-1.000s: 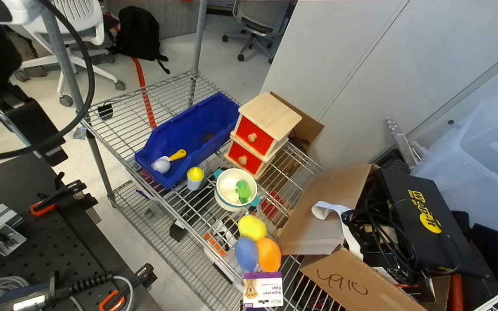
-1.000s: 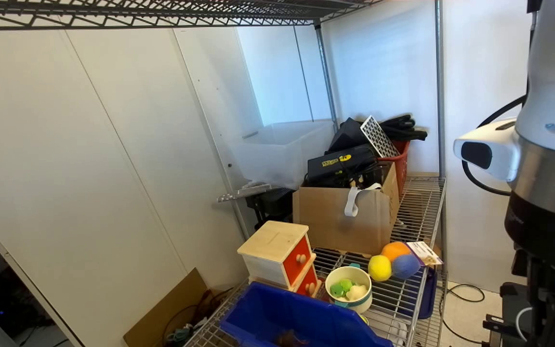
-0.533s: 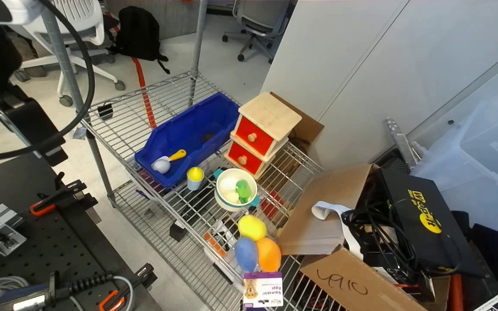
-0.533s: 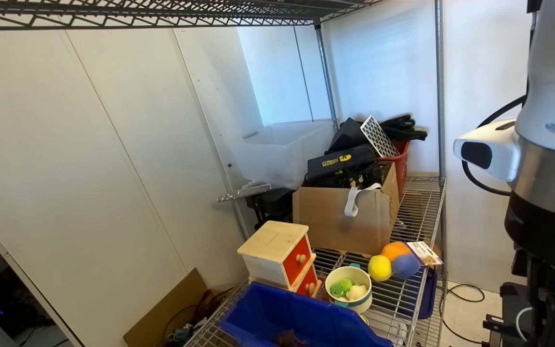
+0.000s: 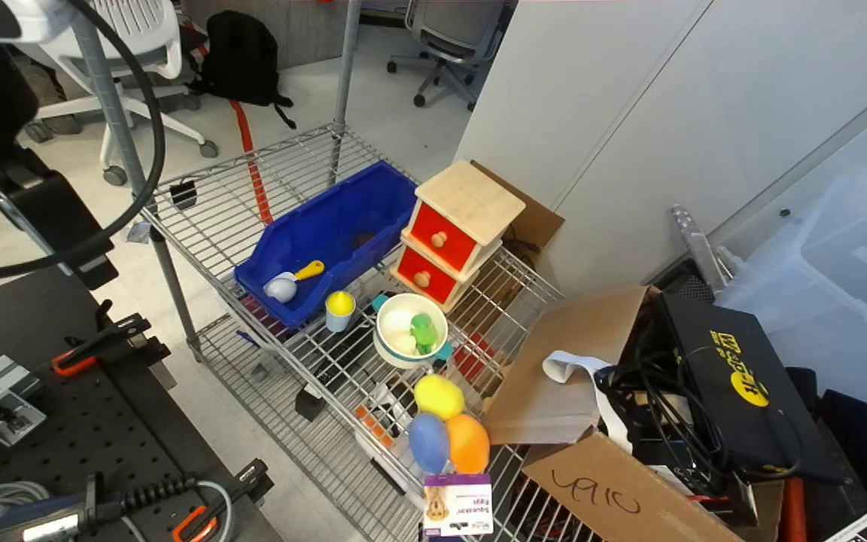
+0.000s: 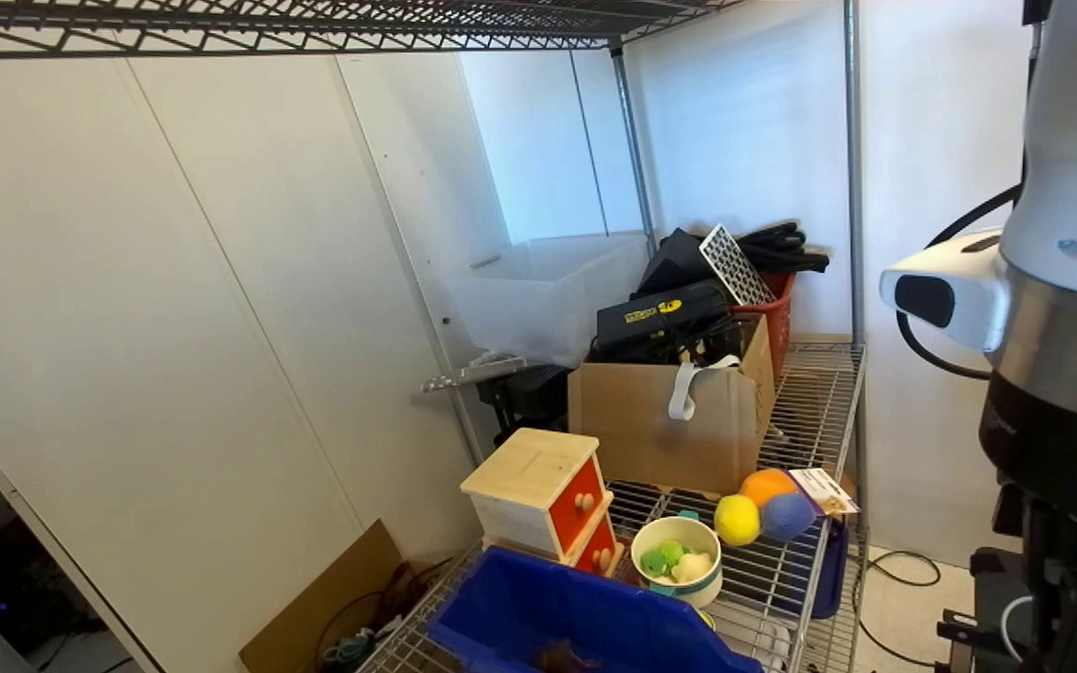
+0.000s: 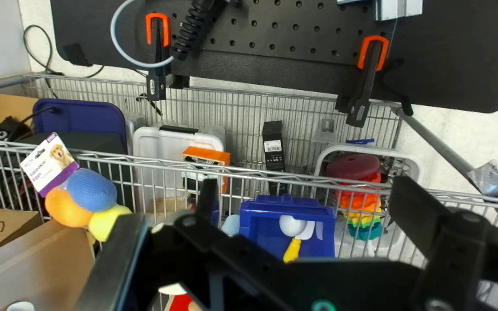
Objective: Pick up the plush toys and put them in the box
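Progress, as judged: task at its start, none of three placed. The yellow plush toy [image 5: 439, 397], orange plush toy [image 5: 468, 444] and blue plush toy [image 5: 428, 444] lie bunched, touching one another, on the wire shelf [image 5: 290, 160]; a printed card [image 5: 457, 509] sits at their near side in an exterior view. Cardboard box [image 6: 660, 425] alongside, contact not clear.

The blue box [image 5: 328, 214] stands on the same shelf, far and left of the toys in that view, with a cream pot [image 5: 394, 320] between. In it: a white scoop [image 5: 281, 287] with yellow handle at the near end, and a brown item [image 6: 562, 657] too unclear to name. None of the three toys is inside.

Gripper [image 7: 306, 196]: jaws spread wide, nothing held. Wrist view puts the bunch off to the left and the box beyond the gap, both well apart from the jaws.

Remaining: all of it, reach, grasp, carry, release. Toys look joined to the card, so one lift might bring all three; otherwise probably three trips. Unsure whether the green item [image 5: 424, 335] in the pot counts too
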